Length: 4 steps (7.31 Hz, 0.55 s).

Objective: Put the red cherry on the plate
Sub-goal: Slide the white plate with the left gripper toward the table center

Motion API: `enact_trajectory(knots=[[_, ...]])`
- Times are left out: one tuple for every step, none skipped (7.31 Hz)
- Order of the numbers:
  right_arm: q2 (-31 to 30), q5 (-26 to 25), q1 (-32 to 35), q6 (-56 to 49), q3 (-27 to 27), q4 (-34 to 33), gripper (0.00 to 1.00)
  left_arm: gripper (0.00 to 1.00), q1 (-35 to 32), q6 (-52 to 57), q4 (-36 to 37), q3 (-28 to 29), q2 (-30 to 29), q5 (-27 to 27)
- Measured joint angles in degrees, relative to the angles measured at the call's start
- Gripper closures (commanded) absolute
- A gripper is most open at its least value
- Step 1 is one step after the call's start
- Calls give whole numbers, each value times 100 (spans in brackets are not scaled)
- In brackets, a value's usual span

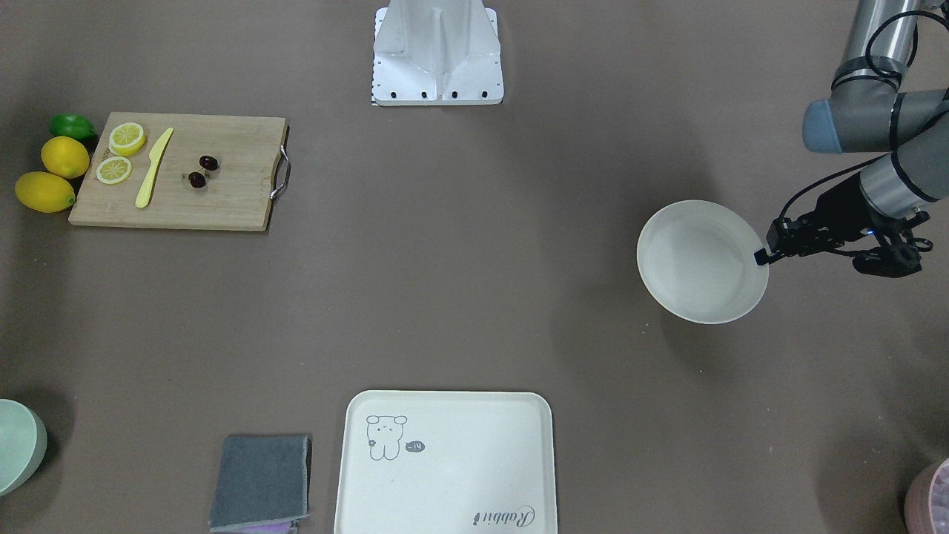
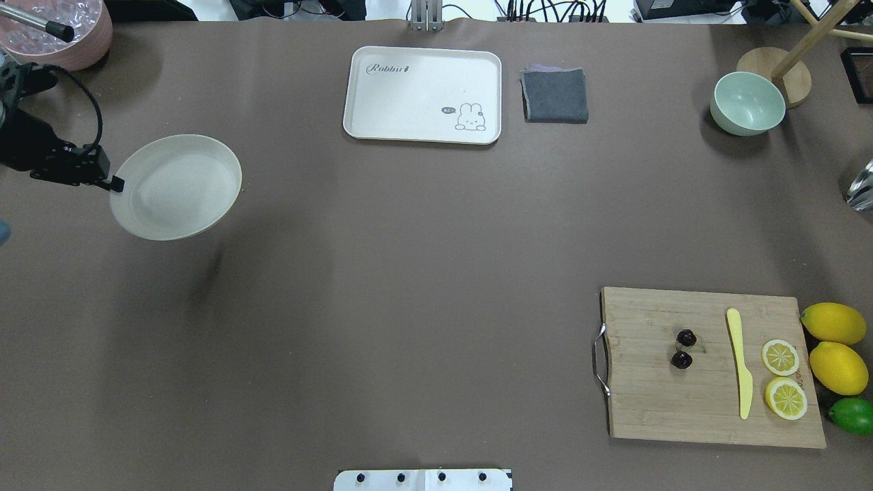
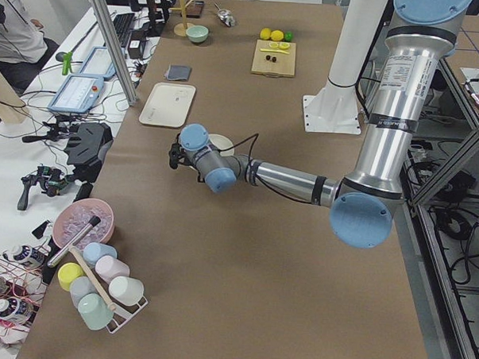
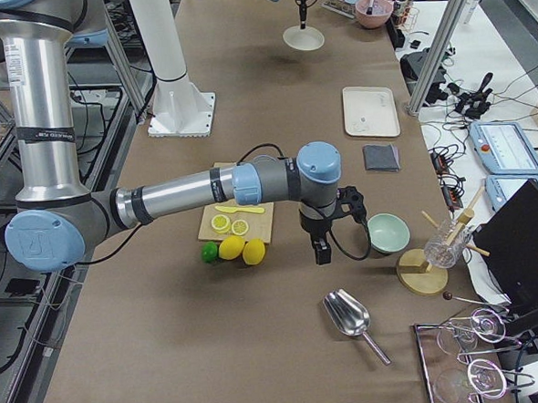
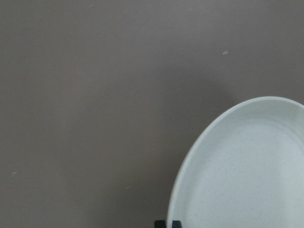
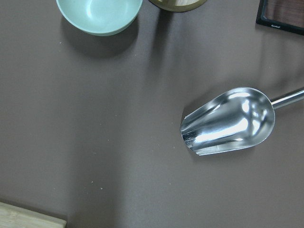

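Where the left gripper point(image 2: 117, 184) is pinched narrow on the rim of the plate point(image 2: 176, 186), the round cream dish juts from the fingertips towards the table's middle. Its shadow falls offset on the brown table point(image 2: 409, 286), so it seems to hang clear of the surface. The left wrist view shows only the dark fingertips point(image 5: 160, 223) at the bottom edge, meeting the plate's rim. Near this gripper, behind its wrist, stands a pink tub point(image 2: 65, 34). Farther out, past the plate, lie the rabbit tray point(image 2: 423, 94) and, just beside it, a folded grey cloth point(image 2: 554, 95); farther again stands a pale green bowl point(image 2: 747, 102). Well apart from the left gripper, at the table's opposite end, is a wooden cutting board point(image 2: 709, 409). Two red cherries lie on it, untouched, beside a yellow knife point(image 2: 740, 365), with two lemon slices point(image 2: 779, 357) beyond the knife and two lemons point(image 2: 833, 323) and a lime point(image 2: 852, 414) off the board's far edge. The right gripper point(image 4: 321, 251) shows only in the exterior right view, pointing down near the lemons and the green bowl; whether it is wide or narrow I cannot tell. Under it, its wrist camera sees a metal scoop point(image 6: 228, 121) on the table.
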Motion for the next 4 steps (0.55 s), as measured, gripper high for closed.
enact_trajectory(knots=[[0, -4, 0, 0, 4, 1, 0, 100, 111, -413, 280, -149, -318, 68], [0, -8, 0, -3, 6, 1, 0, 100, 506, -1017, 390, -204, -693, 402], [0, -15, 0, -6, 7, 1, 0, 100, 1070, -1617, 433, -175, -1094, 918], [0, -23, 0, -10, 7, 1, 0, 100, 1528, -2072, 450, -84, -1431, 1342]])
